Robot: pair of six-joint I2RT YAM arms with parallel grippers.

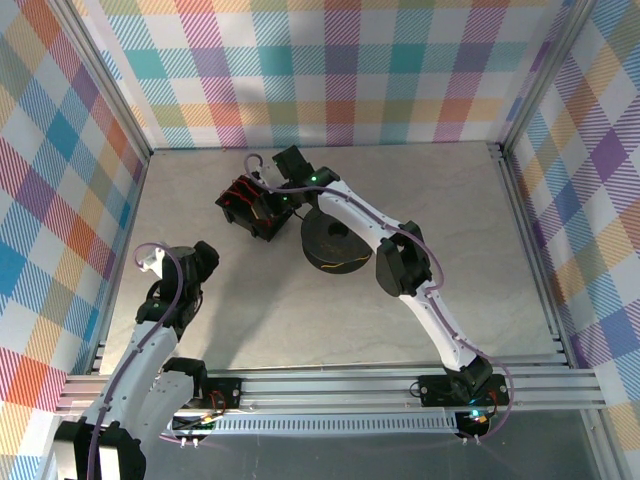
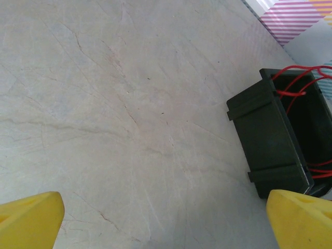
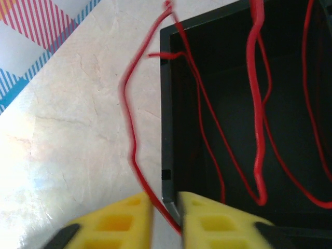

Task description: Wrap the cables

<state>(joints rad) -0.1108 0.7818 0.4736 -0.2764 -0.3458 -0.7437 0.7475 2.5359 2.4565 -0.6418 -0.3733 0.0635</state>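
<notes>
Cables (image 3: 255,104) loop inside the black box (image 3: 166,129); the right gripper (image 3: 165,207) pinches one red strand at its corner. Left gripper (image 2: 166,223) hangs beside it, fingers wide.

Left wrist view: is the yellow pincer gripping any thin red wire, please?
No, the yellow left pincer gapes open over bare pale marbled tabletop.

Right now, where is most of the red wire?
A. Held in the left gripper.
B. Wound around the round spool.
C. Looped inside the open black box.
C: the red wire loops inside the black box, with one strand spilling over its rim into the right gripper's fingers; the left gripper hangs open, holding nothing.
</notes>
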